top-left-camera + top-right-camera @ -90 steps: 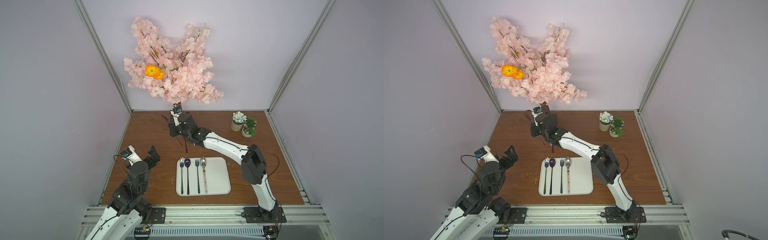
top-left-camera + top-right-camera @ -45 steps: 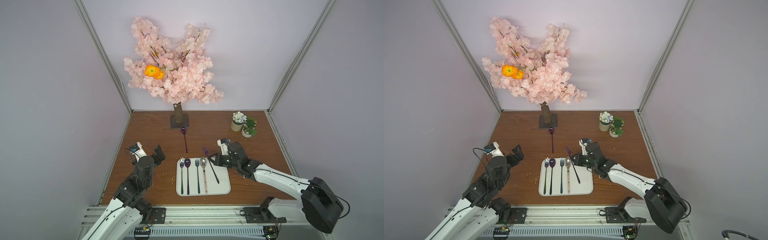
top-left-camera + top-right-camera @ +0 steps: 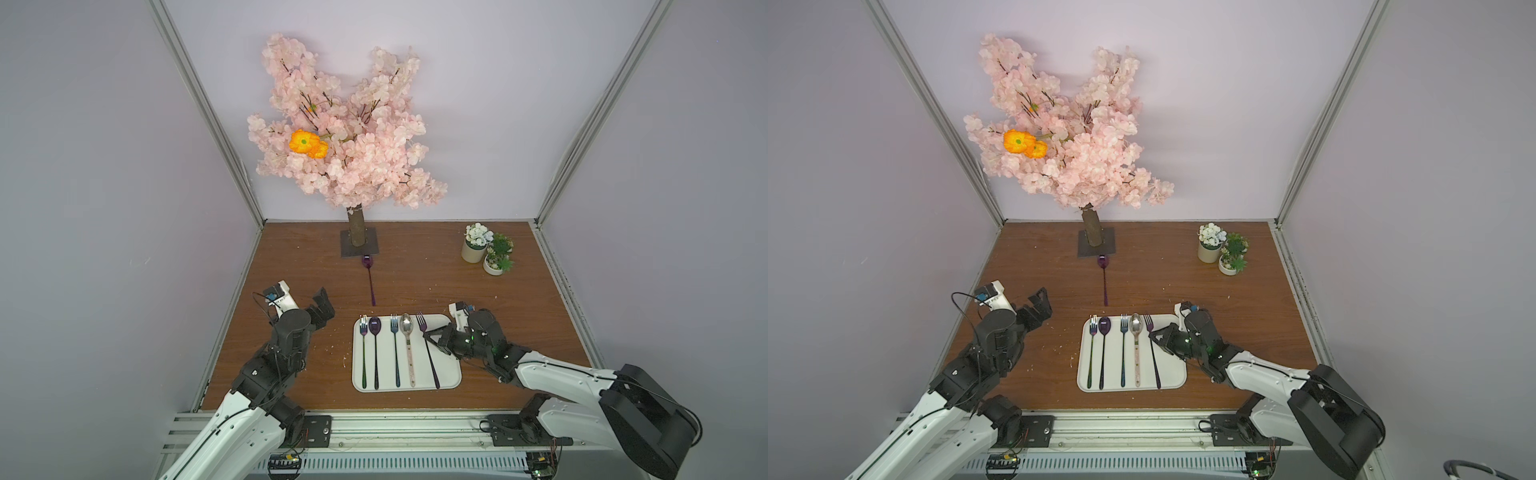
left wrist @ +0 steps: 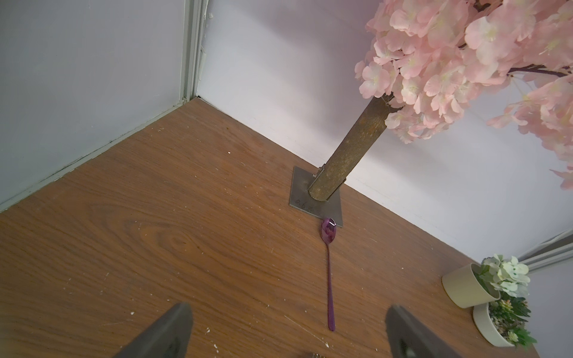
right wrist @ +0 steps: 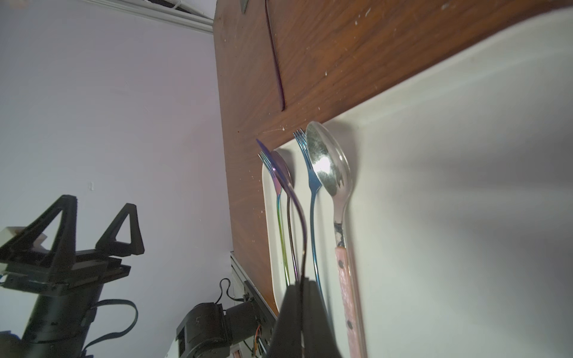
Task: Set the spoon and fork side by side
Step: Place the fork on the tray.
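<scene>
Pinching the purple fork point(image 3: 432, 365) by its handle, the right gripper point(image 3: 434, 338) was seen clamped over the white tray point(image 3: 451, 374), with the fork just beside the silver spoon point(image 3: 406, 328). The left gripper point(image 3: 324, 307) was held spread above the scuffed wooden table point(image 3: 415, 270). A purple spoon point(image 3: 369, 278) was seen lying on the table near the blossom tree's base plate point(image 3: 359, 245), and the whole was enclosed by lilac walls point(image 3: 498, 124).

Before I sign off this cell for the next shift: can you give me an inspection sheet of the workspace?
Surface: wooden table, pale flecks.
Job's things: purple fork beside silver spoon over tray; purple spoon lies near blossom tree base.
Clutter: two other forks, dark purple spoon on tray.
Tools: left tool open, empty; right tool shut on purple fork.
Cables: black loop at left wrist.
Surroundings: blossom tree, two potted plants, lilac walls.
</scene>
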